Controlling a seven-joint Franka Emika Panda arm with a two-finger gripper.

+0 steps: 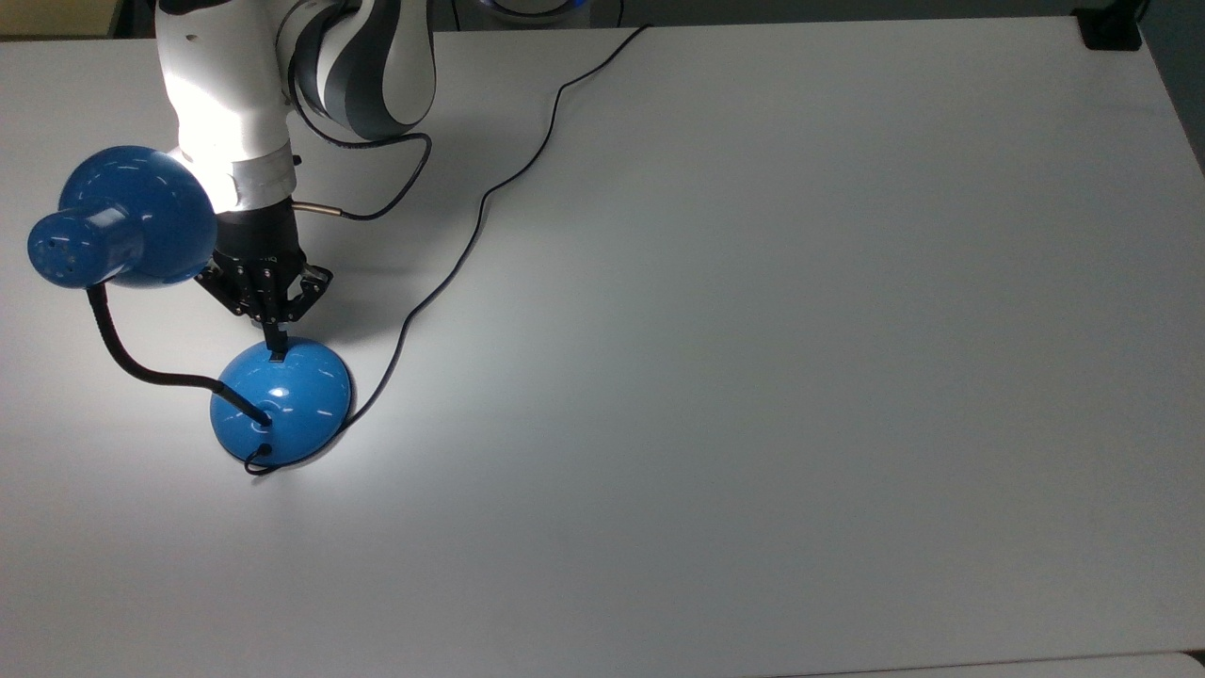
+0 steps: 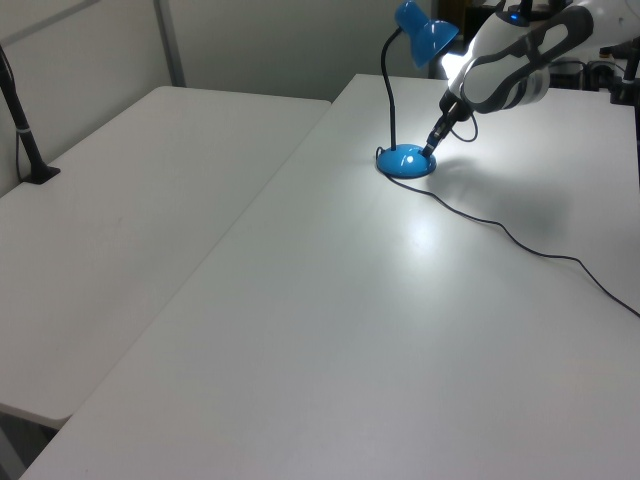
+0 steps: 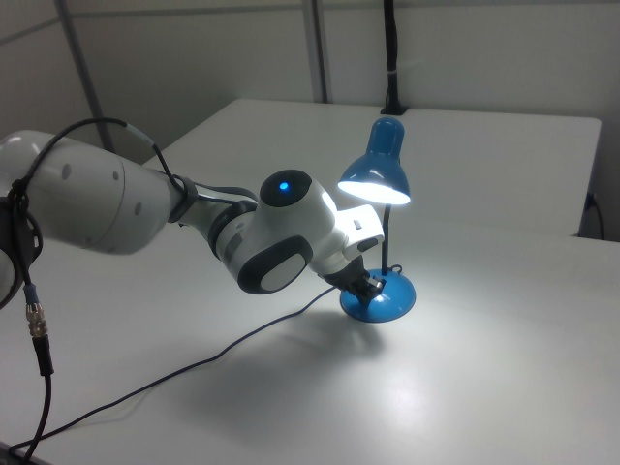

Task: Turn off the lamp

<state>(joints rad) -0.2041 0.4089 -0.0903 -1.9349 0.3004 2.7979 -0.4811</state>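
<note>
Pressing the switch is our step now: the gripper [image 1: 277, 350], fingers pinched together into one tip and holding nothing, touches the domed base of the lamp [image 1: 281, 400], which stands lit near the top view's left edge of the table [image 1: 753, 377]. We should push straight down, gently, so the glossy base doesn't slide.

Hidden at the fingertips, cut at the frame edges

The gripper [image 1: 276, 350] tip covers the lamp [image 1: 281, 400] base's switch in the top view; contact is too small to judge. Behind the gripper, the arm [image 1: 282, 66] is cut by the top edge, as is the cord [image 1: 480, 202].
</note>
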